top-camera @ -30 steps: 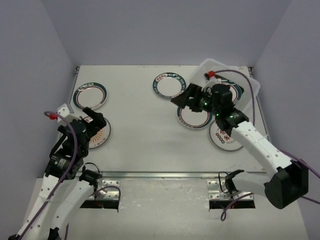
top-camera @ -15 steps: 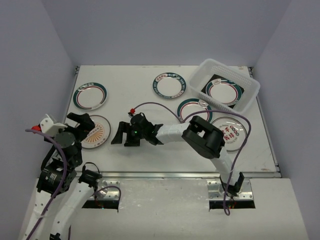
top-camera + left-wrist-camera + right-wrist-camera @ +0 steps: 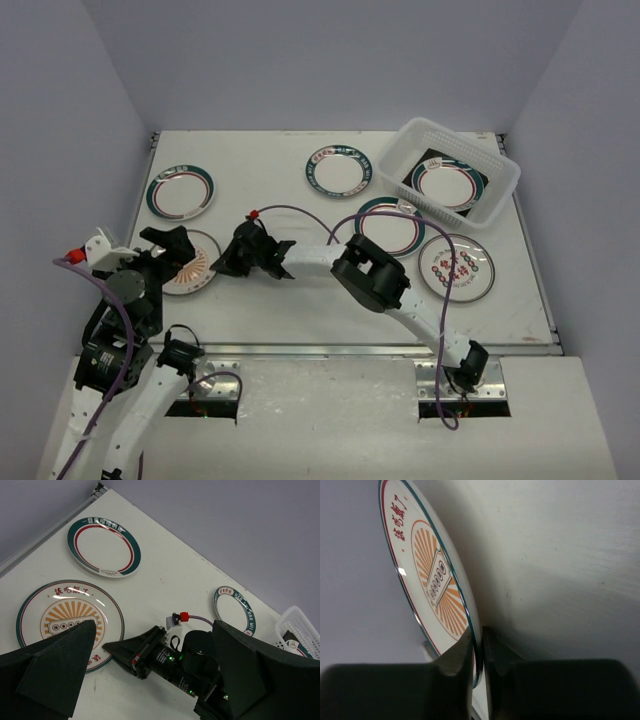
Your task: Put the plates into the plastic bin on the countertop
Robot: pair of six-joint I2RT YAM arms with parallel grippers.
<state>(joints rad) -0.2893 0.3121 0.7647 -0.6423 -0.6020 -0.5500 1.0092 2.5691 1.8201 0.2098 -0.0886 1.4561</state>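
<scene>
The translucent white plastic bin [image 3: 500,190], with ribbed, perforated walls, stands at an angle at the far right of the countertop. In it lies a round white plate with a teal-and-red rim ring [image 3: 448,185]. It rests on a dark square plate [image 3: 424,161] of which only the corners show.

The large off-white rectangular countertop [image 3: 300,300] carries five more round white plates, all outside the bin. Three have teal-and-red rings: the far-left plate [image 3: 180,192], the far-middle plate [image 3: 338,171], and the plate beside the bin [image 3: 392,228], which the right arm partly covers. The red-character plate [image 3: 456,268] sits near the right edge. The orange sunburst plate [image 3: 70,615] lies at the near left.

The right gripper [image 3: 477,640] reaches across to the sunburst plate, and its fingers are pinched together on the plate's rim. Whether that rim is off the surface is hard to tell. The left gripper [image 3: 154,625] hovers over the same plate with its fingers spread wide, holding nothing.

A metal strip [image 3: 330,350] edges the countertop's front. Plain pale lilac-grey walls [image 3: 330,60] stand on the other three sides.
</scene>
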